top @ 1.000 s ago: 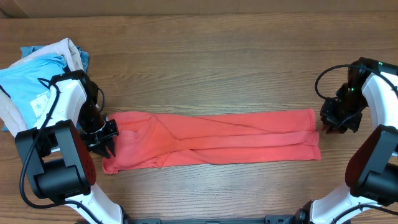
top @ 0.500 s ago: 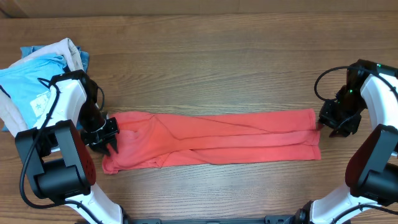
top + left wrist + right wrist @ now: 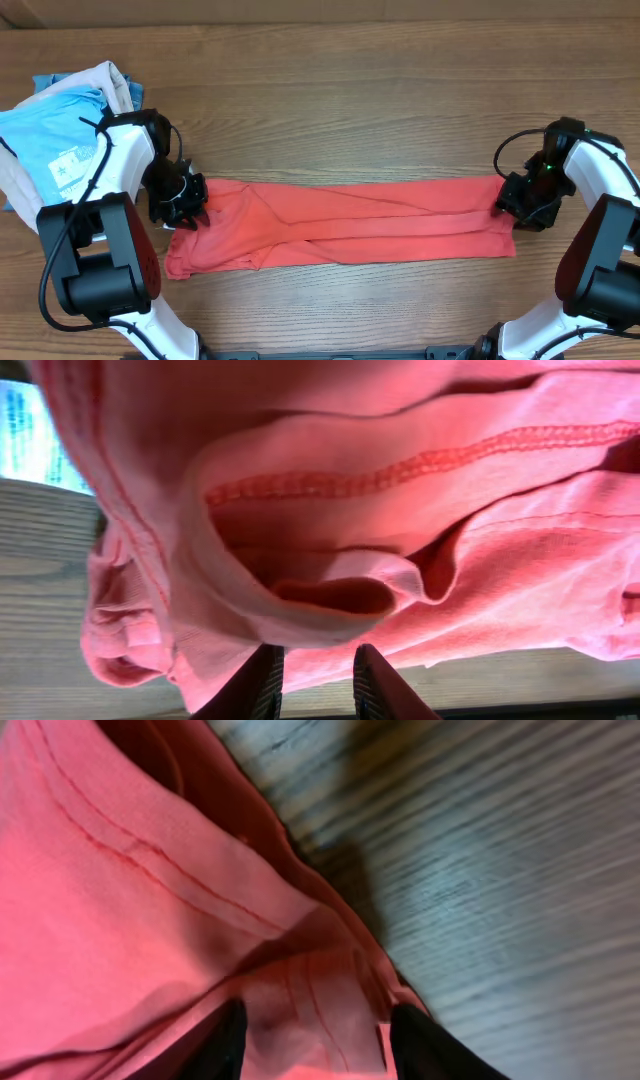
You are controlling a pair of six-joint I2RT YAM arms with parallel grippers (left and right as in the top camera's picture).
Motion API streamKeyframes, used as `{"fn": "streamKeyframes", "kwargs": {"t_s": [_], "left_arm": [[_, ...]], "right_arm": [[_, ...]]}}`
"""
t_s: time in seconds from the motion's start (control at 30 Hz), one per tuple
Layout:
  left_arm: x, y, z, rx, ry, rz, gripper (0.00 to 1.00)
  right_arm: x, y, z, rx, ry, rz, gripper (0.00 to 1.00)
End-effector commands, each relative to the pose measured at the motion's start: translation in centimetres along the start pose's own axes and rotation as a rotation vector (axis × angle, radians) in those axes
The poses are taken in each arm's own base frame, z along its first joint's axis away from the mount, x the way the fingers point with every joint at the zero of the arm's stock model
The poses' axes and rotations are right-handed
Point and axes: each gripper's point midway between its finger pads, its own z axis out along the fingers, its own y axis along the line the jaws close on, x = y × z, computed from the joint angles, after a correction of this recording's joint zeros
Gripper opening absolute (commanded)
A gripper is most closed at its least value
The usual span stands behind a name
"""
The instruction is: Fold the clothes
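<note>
Coral T-shirt [image 3: 350,228], one; left claw [image 3: 188,208], right claw [image 3: 515,203] parted.

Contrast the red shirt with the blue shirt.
The red shirt lies stretched in a long strip mid-table; the blue shirt sits bunched in a pile at the left. The red shirt looks plain; the blue shirt shows a white print. Both rest on the wooden table.

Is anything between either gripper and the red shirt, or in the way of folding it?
Nothing visible. The left gripper and right gripper are each at one end of the red shirt; the pile of other clothes sits apart at the far left.
</note>
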Motion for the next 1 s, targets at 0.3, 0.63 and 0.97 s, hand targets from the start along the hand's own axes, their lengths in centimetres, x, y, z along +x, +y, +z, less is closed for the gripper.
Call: {"fn": "streamKeyframes", "kwargs": {"t_s": [0.3, 0.63, 0.97], "left_arm": [[-0.4, -0.6, -0.9, 0.019, -0.039, 0.032, 0.27], [-1.8, -1.1, -1.4, 0.044, -0.099, 0.032, 0.26], [-5.3, -3.6, -6.2, 0.131, -0.265, 0.078, 0.28]], "right_arm": [[0.3, 1.5, 2.2, -0.125, -0.035, -0.018, 0.5], [-1.2, 2.5, 1.3, -0.176, -0.087, -0.026, 0.04], [-7.2, -1.8, -6.1, -0.017, -0.28, 0.074, 0.04]]}}
